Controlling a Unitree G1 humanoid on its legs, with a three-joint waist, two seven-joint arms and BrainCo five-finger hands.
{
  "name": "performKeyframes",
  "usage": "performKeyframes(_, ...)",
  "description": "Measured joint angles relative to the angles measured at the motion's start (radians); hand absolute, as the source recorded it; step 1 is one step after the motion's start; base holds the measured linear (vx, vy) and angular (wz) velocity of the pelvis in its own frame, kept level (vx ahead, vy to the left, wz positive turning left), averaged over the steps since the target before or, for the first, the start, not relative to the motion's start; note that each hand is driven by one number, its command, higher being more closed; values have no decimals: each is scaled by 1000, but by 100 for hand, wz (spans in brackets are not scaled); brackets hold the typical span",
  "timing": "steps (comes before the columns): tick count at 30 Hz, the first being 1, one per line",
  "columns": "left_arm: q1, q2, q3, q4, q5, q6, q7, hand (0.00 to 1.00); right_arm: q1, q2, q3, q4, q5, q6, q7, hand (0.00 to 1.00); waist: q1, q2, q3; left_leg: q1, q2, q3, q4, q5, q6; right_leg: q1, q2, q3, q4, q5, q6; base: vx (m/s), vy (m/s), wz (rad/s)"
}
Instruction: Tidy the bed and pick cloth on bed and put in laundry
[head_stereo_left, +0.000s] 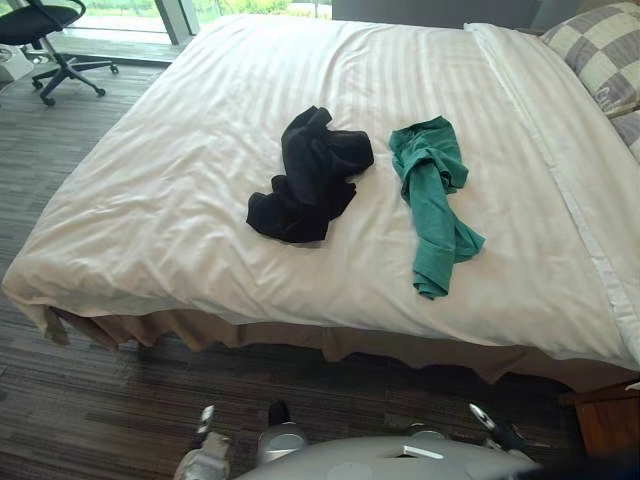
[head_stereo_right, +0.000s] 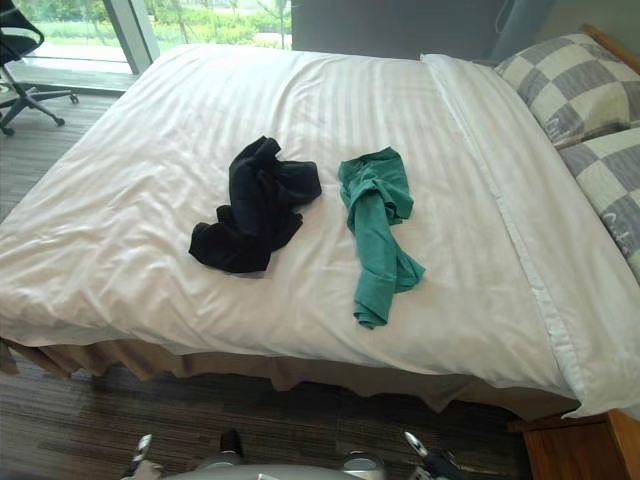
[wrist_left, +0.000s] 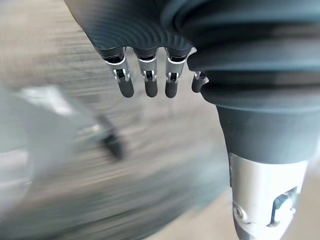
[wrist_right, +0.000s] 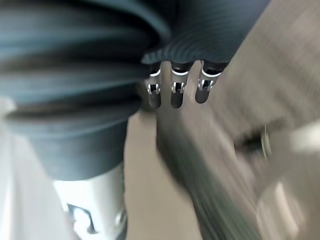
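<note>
Facing the bed (head_stereo_left: 250, 335) w/ nothing picked up: the task's opening step, approach before the first grasp. Black cloth (head_stereo_left: 308, 178) lies bunched near mid-bed. Green cloth (head_stereo_left: 432, 200) lies near it on the robot's right, drawn out in a long strip, the two not touching. Both rest on the white duvet (head_stereo_right: 120, 230), which looks fairly smooth. Checked pillows (head_stereo_right: 565, 85) sit at far right. Left hand (wrist_left: 150, 82): fingers hang straight & relaxed, empty, floor beyond. Right hand (wrist_right: 178, 92): same, loose & empty. Next move, as judged: lean fwd over the bed edge, reach one cloth (prob. the green strip's near end for the right hand), curl fingers into the folds, lift clear, then carry to laundry.
</note>
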Motion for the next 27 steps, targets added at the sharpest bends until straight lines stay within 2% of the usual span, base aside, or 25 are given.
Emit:
performKeyframes(2,19,82,206,-10,-26,-8,8,0,12,-39,-175,-14,-19,-58,-53,0,-2,-4,-13,1,-8,11,0,0,-2,2,-10,0,0,5,-1,112,9,1)
performKeyframes(3,19,154,294,-19,-53,-14,8,0,9,-94,-280,-17,-19,-100,-76,0,-3,-10,-30,0,-13,11,0,7,-2,2,-13,0,0,15,10,129,-13,4)
performKeyframes(4,17,188,318,-20,-63,-17,7,0,3,-122,-314,-17,-18,-116,-81,0,-3,-7,-34,-1,-14,11,0,7,-3,8,-14,0,0,16,10,129,-31,4)
performKeyframes(5,13,254,350,-21,-81,-25,1,0,-13,-179,-352,-20,-18,-152,-81,0,-3,-15,-42,2,-14,11,1,7,-3,12,-14,-1,1,16,11,74,-24,2)
performKeyframes(6,9,281,354,-21,-82,-32,-2,0,-20,-204,-357,-26,-18,-168,-80,0,-3,-16,-46,1,-14,11,1,7,-3,11,-14,-1,1,16,11,56,-23,2)
performKeyframes(8,-25,368,326,-68,-68,-78,-35,0,-59,-297,-340,-127,-20,-234,-79,0,-4,-8,-60,1,-14,10,1,8,-2,10,-14,-2,1,16,11,0,0,0)
performKeyframes(10,-42,431,189,-187,-31,-138,-80,0,-92,-382,-280,-265,-21,-269,-77,0,-3,2,-71,-4,-14,9,1,10,-1,6,-13,-2,3,16,10,-11,-1,2)
performKeyframes(11,-47,448,148,-227,-22,-149,-90,0,-94,-405,-263,-302,-23,-272,-75,0,-2,6,-77,-9,-14,8,1,11,0,2,-13,-3,3,16,10,-41,3,7)
performKeyframes(12,-75,492,55,-339,14,-167,-119,0,-119,-458,-224,-388,-43,-279,-66,0,2,10,-89,-15,-14,5,1,15,1,-7,-13,-7,6,15,10,-54,7,8)
performKeyframes(15,-143,534,-51,-538,111,-195,-169,0,-192,-507,-119,-516,-64,-279,-12,0,2,18,-94,-15,-14,3,1,17,3,-8,-13,-8,6,14,9,-60,11,4)
performKeyframes(17,-184,536,-112,-595,165,-194,-182,0,-213,-511,-54,-554,-90,-273,12,0,-1,19,-95,-15,-14,3,1,19,4,-8,-12,-7,7,15,10,-30,6,-4)
performKeyframes(18,-217,536,-178,-630,225,-180,-201,0,-223,-511,19,-589,-127,-247,35,0,-2,19,-96,-15,-14,8,1,20,3,-15,-12,2,9,16,11,-15,4,-11)
performKeyframes(20,-253,535,-249,-636,277,-147,-226,0,-254,-510,109,-608,-158,-221,61,0,-4,19,-97,-15,-12,24,0,22,2,-33,-12,27,13,20,11,-8,9,-26)
performKeyframes(24,-347,521,-393,-634,395,-93,-251,0,-343,-504,257,-607,-177,-177,91,0,-9,15,-95,-12,-10,79,2,39,3,-63,-12,85,24,35,-3,4,16,-36)
performKeyframes(27,-450,511,-536,-582,491,-52,-254,0,-432,-459,388,-605,-200,-136,100,0,-29,4,-87,-10,-7,126,6,95,11,-78,-6,129,24,59,-30,-71,-1,-27)
